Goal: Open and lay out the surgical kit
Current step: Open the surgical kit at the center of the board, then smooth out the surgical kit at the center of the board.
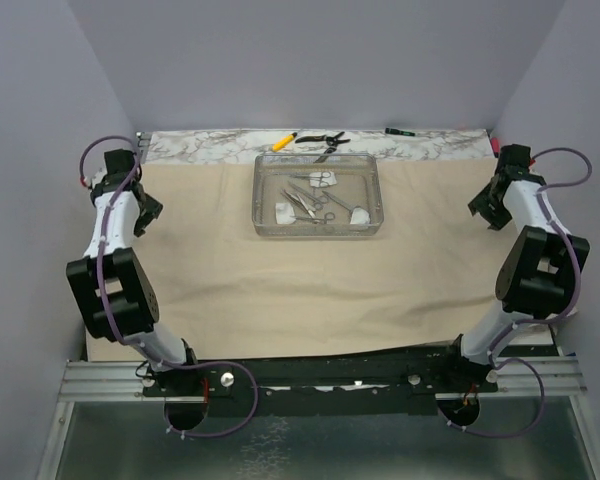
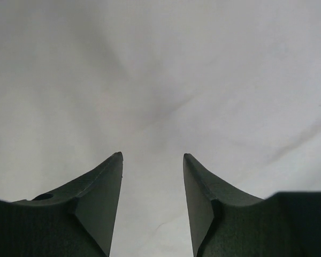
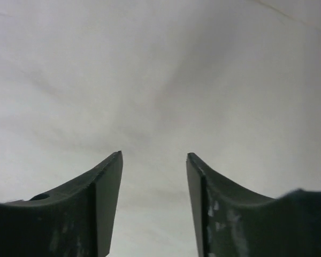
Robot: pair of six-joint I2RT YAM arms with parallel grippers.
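The beige cloth wrap (image 1: 310, 290) lies spread flat over the table. The clear plastic tray (image 1: 264, 196) stands on its far middle part. In the tray lie steel ring-handled clamps (image 1: 321, 180), thin tweezers (image 1: 302, 203) and white gauze balls (image 1: 283, 212). My left gripper (image 1: 145, 214) is open and empty, low over the cloth's far left edge. In the left wrist view it (image 2: 152, 155) has only cloth (image 2: 160, 80) between its fingers. My right gripper (image 1: 490, 210) is open and empty over the cloth's far right edge. The right wrist view (image 3: 154, 153) shows cloth (image 3: 160, 75) beyond it.
A yellow pen (image 1: 284, 141) and black-handled pliers (image 1: 322, 138) lie behind the tray on a marbled strip (image 1: 200, 146). A small green object (image 1: 398, 130) lies at the back right. Grey walls close in the left, right and back sides.
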